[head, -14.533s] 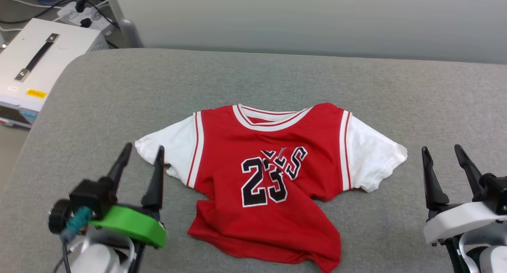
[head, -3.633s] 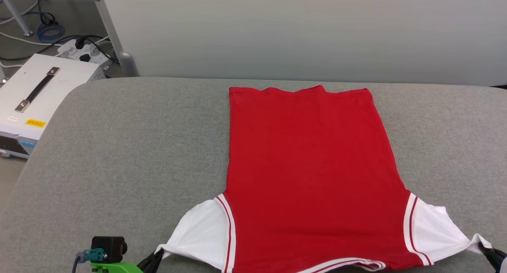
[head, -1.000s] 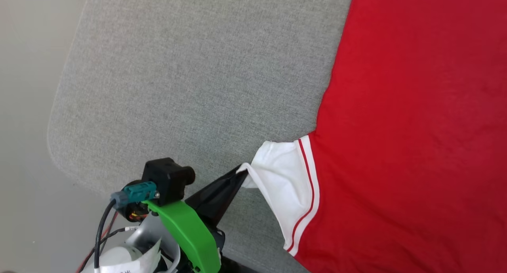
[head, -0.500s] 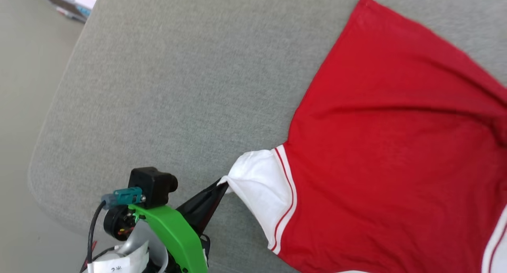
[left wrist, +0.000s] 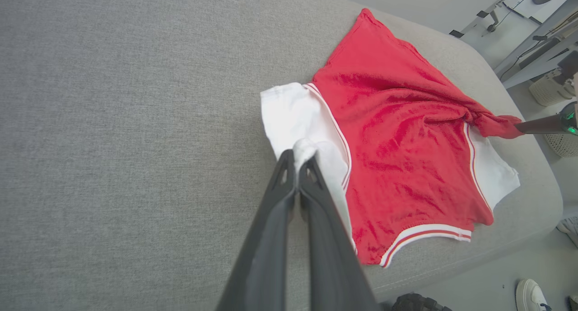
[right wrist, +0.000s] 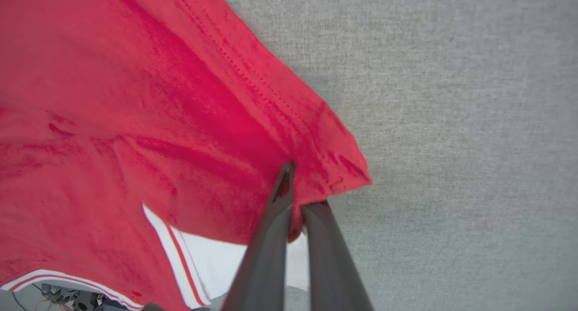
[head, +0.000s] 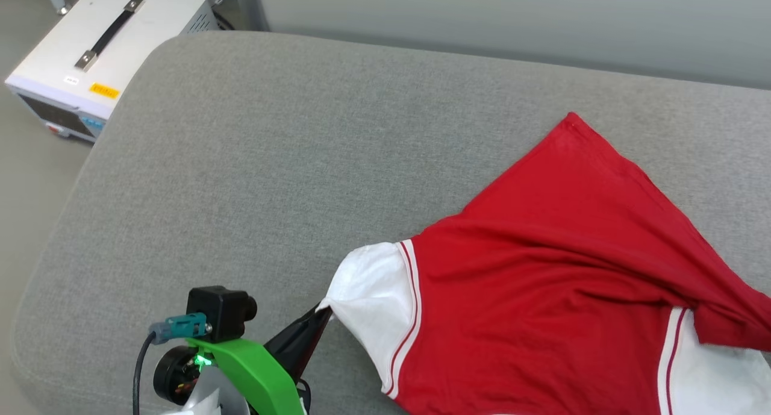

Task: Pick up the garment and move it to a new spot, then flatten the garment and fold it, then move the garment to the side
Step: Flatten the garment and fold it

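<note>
The garment (head: 542,270) lies plain red side up on the grey cushion (head: 271,162), its white sleeves toward me. My left gripper (head: 324,311) is shut on the tip of the left white sleeve (left wrist: 293,117), seen close up at the left gripper (left wrist: 298,160). My right gripper (right wrist: 300,189) is shut on a red hem corner of the garment (right wrist: 158,99), drawn over the right sleeve. The left wrist view shows that right gripper (left wrist: 519,128) holding the pulled corner above the creased garment (left wrist: 397,135).
A white equipment box (head: 90,41) with a black handle stands on the floor beyond the cushion's far left corner. The cushion's rounded front edge (left wrist: 451,275) runs close to the garment's collar. A person's shoe (left wrist: 533,295) is on the floor there.
The head camera has swung, so the whole picture shifted. The garment's far hem corner has come across toward its right sleeve, creasing the red body. The left gripper still pinches the sleeve.
</note>
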Available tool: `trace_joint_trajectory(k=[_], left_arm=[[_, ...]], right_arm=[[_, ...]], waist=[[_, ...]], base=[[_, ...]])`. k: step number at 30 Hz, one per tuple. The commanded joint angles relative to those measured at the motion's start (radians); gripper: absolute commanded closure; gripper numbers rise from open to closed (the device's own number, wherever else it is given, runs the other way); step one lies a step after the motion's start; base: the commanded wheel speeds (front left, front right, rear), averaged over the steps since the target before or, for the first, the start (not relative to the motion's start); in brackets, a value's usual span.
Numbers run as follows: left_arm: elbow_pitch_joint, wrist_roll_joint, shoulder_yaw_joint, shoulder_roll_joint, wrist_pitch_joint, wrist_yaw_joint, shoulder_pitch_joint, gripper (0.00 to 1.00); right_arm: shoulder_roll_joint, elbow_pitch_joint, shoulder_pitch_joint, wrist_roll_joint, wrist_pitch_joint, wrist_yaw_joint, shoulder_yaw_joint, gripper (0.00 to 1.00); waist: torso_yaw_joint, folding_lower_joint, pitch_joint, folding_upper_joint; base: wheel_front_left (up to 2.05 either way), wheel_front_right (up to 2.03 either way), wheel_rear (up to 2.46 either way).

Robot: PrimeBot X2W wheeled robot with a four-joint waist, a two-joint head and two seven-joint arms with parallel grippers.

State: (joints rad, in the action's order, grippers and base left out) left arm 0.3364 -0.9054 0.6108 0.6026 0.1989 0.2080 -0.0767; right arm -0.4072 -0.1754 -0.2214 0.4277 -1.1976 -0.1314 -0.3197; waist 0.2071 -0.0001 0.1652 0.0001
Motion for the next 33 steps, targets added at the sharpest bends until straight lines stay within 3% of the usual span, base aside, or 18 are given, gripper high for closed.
trace_joint_trajectory(k=[1,10,20,21,22,33], left_arm=[[-0.002,-0.002,-0.003,-0.009,-0.013,0.008,0.011,1.0],[-0.026,-0.016,-0.01,-0.035,-0.054,0.009,0.033,1.0],[-0.037,-0.018,0.001,-0.045,-0.061,-0.003,0.035,1.0],[-0.037,-0.018,0.0,-0.044,-0.061,-0.003,0.034,1.0],[-0.037,-0.019,0.0,-0.043,-0.061,-0.004,0.033,1.0],[-0.034,-0.012,0.011,-0.049,-0.064,-0.015,0.021,1.0]], right_arm=[[0.007,0.021,0.037,0.013,0.006,0.001,-0.015,1.0],[0.088,0.143,0.236,0.029,0.021,0.001,-0.076,1.0],[0.152,0.15,0.321,0.023,0.038,0.001,-0.088,1.0],[0.15,0.155,0.32,0.028,0.041,0.001,-0.079,0.6],[0.144,0.161,0.317,0.038,0.043,0.001,-0.067,0.0],[0.054,0.349,0.169,0.126,-0.024,0.001,0.027,0.0]], waist=[[-0.064,0.0001,-0.069,-0.0001],[-0.086,0.0001,-0.105,-0.0001],[-0.08,0.0001,-0.11,-0.0001],[-0.079,0.0001,-0.109,-0.0001],[-0.077,0.0001,-0.108,-0.0001],[-0.036,0.0001,-0.062,-0.0001]], base=[[0.0,0.0,0.0],[0.0,0.0,0.0],[0.0,0.0,0.0],[0.0,0.0,0.0],[0.0,0.0,0.0],[0.0,0.0,0.0]])
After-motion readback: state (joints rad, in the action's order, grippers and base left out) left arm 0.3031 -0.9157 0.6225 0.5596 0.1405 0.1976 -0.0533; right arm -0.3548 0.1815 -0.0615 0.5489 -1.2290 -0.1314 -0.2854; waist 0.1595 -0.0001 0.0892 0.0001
